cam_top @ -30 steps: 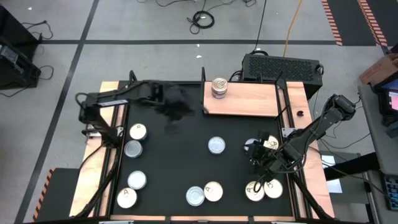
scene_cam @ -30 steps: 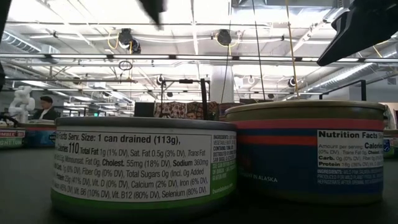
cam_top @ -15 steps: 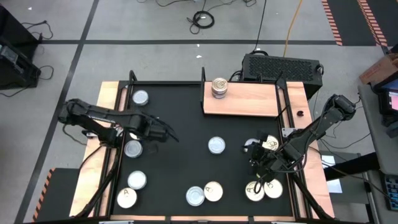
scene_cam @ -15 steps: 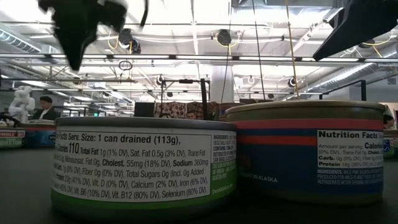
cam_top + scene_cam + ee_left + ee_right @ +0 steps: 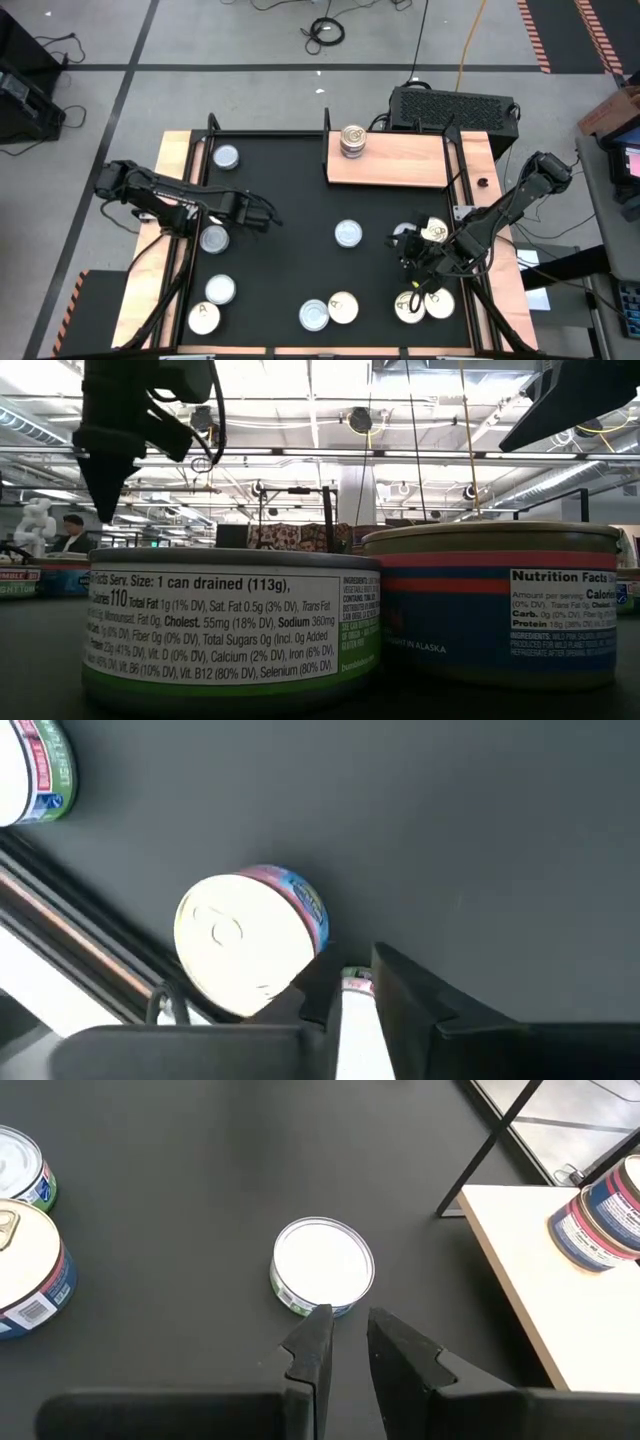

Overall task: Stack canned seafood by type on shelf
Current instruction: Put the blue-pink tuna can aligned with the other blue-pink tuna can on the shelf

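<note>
Right gripper (image 5: 345, 1342) — fingers slightly parted, holding nothing — faces a silver-lidded tin (image 5: 323, 1267) just ahead (left gripper (image 5: 262, 213), seemingly empty, sits farther off).

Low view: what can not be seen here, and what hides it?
- The shelf: hidden in the low view behind the green-label tin and the red-and-blue tin.
- The right arm: cut off by the low view's top edge.
- Most other tins: outside the low view's sides or hidden behind those two.
</note>
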You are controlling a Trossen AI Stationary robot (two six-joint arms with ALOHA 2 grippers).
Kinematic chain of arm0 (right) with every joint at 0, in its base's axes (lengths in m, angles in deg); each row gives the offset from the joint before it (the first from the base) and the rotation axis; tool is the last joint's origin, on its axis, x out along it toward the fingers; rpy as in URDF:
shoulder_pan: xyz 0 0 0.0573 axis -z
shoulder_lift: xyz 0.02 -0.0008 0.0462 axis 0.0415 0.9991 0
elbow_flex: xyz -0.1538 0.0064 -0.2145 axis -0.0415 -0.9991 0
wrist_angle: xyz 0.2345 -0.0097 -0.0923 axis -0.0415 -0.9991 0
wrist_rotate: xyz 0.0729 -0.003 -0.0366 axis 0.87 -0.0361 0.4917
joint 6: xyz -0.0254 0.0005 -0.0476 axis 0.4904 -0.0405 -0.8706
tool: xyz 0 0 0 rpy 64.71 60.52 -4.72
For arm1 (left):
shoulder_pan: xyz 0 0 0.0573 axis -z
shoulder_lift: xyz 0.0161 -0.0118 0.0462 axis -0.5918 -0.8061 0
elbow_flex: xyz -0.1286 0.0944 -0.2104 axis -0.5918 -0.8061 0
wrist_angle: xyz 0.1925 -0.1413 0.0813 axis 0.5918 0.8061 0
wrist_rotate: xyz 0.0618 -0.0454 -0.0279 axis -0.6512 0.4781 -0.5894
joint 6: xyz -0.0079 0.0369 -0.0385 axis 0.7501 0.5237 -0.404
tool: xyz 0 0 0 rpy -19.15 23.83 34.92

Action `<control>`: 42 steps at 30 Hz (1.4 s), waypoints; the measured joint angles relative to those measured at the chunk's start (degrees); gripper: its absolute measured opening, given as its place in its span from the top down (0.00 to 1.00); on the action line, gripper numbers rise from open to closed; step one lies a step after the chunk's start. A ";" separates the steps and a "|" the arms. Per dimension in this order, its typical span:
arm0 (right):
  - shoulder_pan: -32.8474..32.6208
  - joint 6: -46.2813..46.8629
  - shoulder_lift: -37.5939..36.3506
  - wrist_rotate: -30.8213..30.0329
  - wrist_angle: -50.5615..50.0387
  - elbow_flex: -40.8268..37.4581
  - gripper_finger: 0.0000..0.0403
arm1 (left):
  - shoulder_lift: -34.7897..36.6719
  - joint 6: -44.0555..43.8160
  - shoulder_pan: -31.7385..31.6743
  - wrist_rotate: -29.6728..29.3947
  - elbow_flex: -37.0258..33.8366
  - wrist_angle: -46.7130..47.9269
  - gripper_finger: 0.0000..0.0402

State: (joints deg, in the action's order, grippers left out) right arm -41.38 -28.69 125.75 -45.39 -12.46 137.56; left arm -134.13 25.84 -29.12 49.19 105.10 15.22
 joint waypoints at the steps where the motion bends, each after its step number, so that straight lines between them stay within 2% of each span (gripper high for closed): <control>1: 0.00 0.00 0.00 -0.03 0.00 0.00 0.85 | 0.00 -0.02 -0.05 -0.25 0.00 -0.77 0.80; 4: 0.01 0.53 0.36 -3.40 2.91 -0.96 0.85 | 0.00 0.00 -0.05 -0.59 0.00 -2.18 0.71; 7: 0.40 -3.67 1.85 -10.12 15.59 -5.50 0.85 | 0.00 0.01 -0.07 -0.99 0.00 -3.30 0.65; 9: 1.89 -11.84 3.33 -10.32 26.84 -8.62 0.85 | 0.00 -1.29 -0.07 -1.35 0.00 -3.18 0.63; 12: 4.81 -23.38 4.67 -4.12 44.03 -12.14 0.85 | 0.00 -2.92 0.85 -1.51 0.00 -3.17 0.63; 15: 8.98 -31.54 6.12 10.12 60.90 -14.26 0.86 | 0.00 -3.22 1.84 -1.58 0.00 -3.36 0.63; 18: 13.30 -34.20 8.80 20.41 69.79 -14.64 0.89 | 0.00 -5.48 2.12 -3.80 -1.00 -3.45 0.62; 23: 18.75 -33.33 13.31 22.79 73.64 -14.71 0.99 | 0.00 -9.24 2.25 -3.14 -5.66 -3.28 0.62; 32: 19.93 -32.72 14.60 24.47 73.61 -14.71 1.00 | 0.00 -13.46 2.25 -3.17 -8.02 -3.84 0.62; 42: 19.91 -32.65 14.45 24.46 71.05 -14.69 1.00 | -1.26 -16.12 2.18 -6.69 -8.02 -4.21 0.62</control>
State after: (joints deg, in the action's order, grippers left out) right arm -21.47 -61.34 140.19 -20.93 58.59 122.87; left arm -135.39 9.72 -26.94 42.50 97.08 11.00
